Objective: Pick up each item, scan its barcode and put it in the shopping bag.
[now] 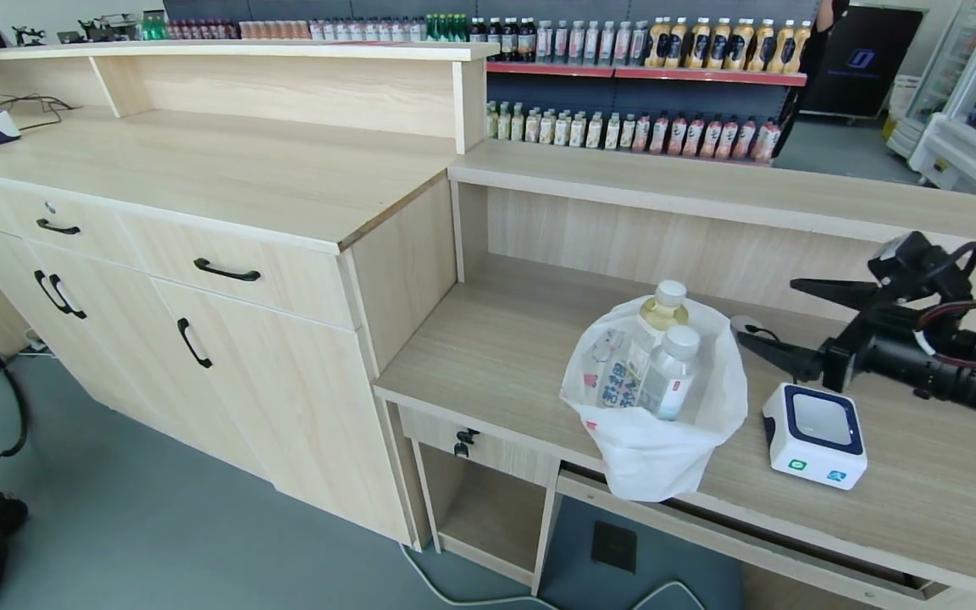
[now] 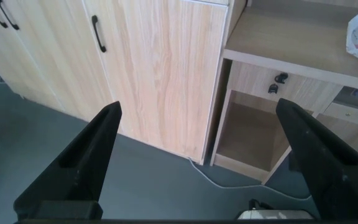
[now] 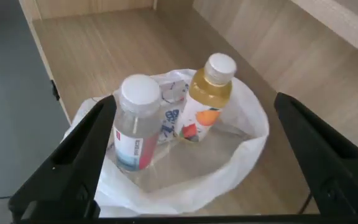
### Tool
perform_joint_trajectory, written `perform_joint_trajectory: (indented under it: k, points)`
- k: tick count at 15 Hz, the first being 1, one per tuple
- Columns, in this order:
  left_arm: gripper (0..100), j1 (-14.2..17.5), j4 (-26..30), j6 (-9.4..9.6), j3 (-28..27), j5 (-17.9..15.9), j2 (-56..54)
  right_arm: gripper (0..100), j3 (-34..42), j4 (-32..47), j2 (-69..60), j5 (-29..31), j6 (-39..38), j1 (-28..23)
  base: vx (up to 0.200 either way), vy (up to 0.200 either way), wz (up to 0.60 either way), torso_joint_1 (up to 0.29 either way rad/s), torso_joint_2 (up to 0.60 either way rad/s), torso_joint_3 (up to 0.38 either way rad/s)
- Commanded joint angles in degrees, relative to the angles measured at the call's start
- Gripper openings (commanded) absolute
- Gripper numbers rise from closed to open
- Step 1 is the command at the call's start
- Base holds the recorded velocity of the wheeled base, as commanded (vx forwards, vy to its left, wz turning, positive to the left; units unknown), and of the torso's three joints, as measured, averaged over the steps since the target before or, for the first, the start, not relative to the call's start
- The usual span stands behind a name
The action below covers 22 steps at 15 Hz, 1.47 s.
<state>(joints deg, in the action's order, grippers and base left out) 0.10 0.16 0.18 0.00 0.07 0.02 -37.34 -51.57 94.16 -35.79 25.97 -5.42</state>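
Your right pincer [image 1: 766, 310] is hovering wide open beside the white plastic shopping bag [image 1: 657, 457], which is holding two white-capped plastic bottles [image 1: 670, 368]. Your left pincer [image 2: 199, 107] is hanging open too.

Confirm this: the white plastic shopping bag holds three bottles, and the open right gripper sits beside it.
Not three: the white plastic shopping bag holds two bottles, a clear white-capped bottle and a yellow-filled bottle, as the right wrist view shows. The open right gripper does sit beside it.
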Motion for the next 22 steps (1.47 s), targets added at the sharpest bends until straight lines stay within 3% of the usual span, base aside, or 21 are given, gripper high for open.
perform_joint_trajectory:
  k: [1, 3, 5, 7, 9, 11, 12, 16, 19, 22]
  points:
    - [100, -0.01, 0.02, -0.01, 0.00, 0.01, -0.02, 100, 0.34, 3.14, -11.72, 5.03, -1.27, -5.30, 0.000, 0.000, -0.60, -0.193, 0.31, 0.144]
    - [100, -0.01, 0.02, -0.01, 0.00, 0.01, -0.02, 100, 0.25, 3.49, -16.46, 11.09, -9.00, -5.39, 0.000, 0.000, -0.60, -0.197, 0.39, 0.171]
    - [100, -0.01, 0.02, -0.01, 0.00, 0.01, -0.02, 100, 0.95, 6.57, -21.12, 14.17, -10.67, -6.18, 0.000, 0.000, -0.60, -0.085, 0.14, 0.066]
    - [100, -0.01, 0.02, -0.01, 0.00, 0.01, -0.02, 100, 2.71, 13.60, -27.28, 20.94, -13.84, -6.70, 0.000, 0.000, -0.60, -0.029, 0.04, 0.027]
    - [100, 0.08, 0.02, -0.01, 0.00, 0.01, -0.02, 100, 4.03, 26.87, -34.75, 30.78, -17.44, -5.74, 0.000, 0.000, -0.60, -0.005, 0.02, 0.007]
    - [100, 0.08, 0.02, -0.01, 0.00, 0.01, -0.02, 100, 8.60, 31.97, -41.25, 32.28, -22.98, -4.51, 0.000, 0.000, -0.30, -0.004, 0.00, 0.001]
    - [100, -0.01, 0.02, -0.01, 0.00, 0.01, -0.02, 100, 16.33, 32.58, -49.69, 32.28, -26.23, -3.98, 0.000, 0.000, 0.00, 0.000, 0.00, 0.000]
    - [100, -0.01, 0.02, -0.01, 0.00, 0.01, -0.02, 100, 37.34, 32.67, -77.20, 32.54, -25.44, 0.42, 0.000, 0.000, 0.00, 0.000, 0.00, 0.000]
    - [100, -0.01, 0.02, -0.01, 0.00, 0.01, -0.02, 100, 37.16, 52.53, -94.16, 40.36, -27.37, 5.34, 0.000, 0.000, 0.00, 0.000, 0.00, 0.000]
    - [100, -0.01, 0.02, -0.01, 0.00, 0.01, -0.02, 100, 37.08, 52.36, -94.16, 40.19, -29.04, 5.51, 0.000, 0.000, 0.00, 0.000, 0.00, 0.000]
